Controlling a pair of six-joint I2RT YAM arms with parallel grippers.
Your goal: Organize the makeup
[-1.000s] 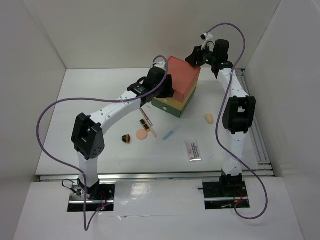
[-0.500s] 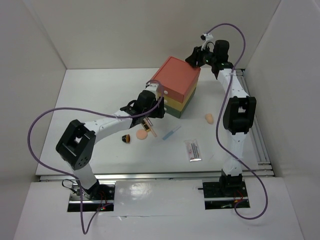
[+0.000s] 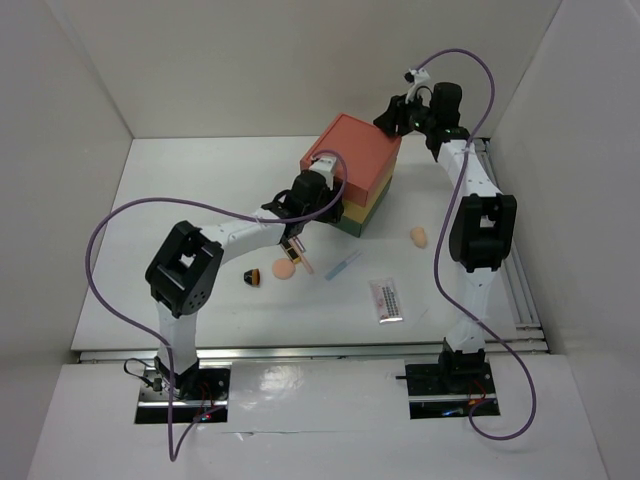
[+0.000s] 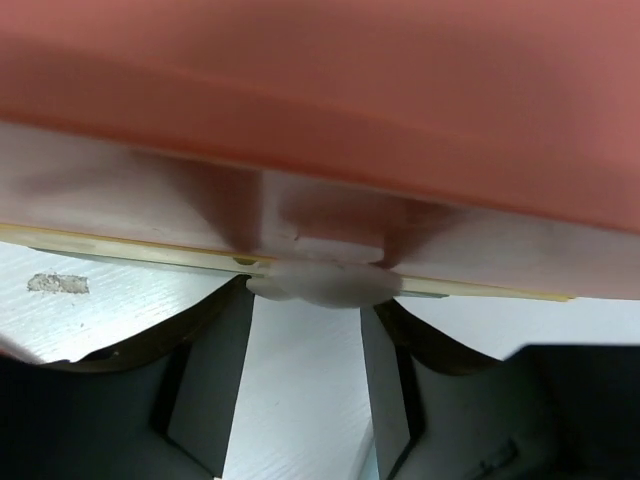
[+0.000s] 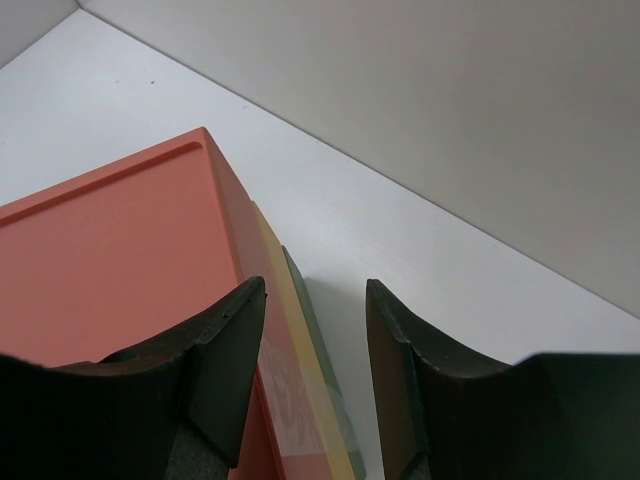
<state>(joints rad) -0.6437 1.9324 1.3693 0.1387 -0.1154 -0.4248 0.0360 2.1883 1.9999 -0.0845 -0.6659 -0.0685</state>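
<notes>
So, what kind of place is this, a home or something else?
Most likely a robotics lab test cell, not a home. Plain white walls enclose a white table. A left arm and a right arm with purple cables are mounted at its near edge. Cosmetics lie beside a drawer box.

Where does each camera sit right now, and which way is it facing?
Top external: above and behind the bases, looking down on the table, the drawer box and scattered makeup such as the peach sponge; both whole arms show.
Left wrist: on the left gripper, close against the box's coral front, a white handle at its fingertips; grip unclear.
Right wrist: on the right gripper, over the box's far corner, looking down across its coral top; fingers apart, empty.
Shared: all three see the coral box.
</notes>
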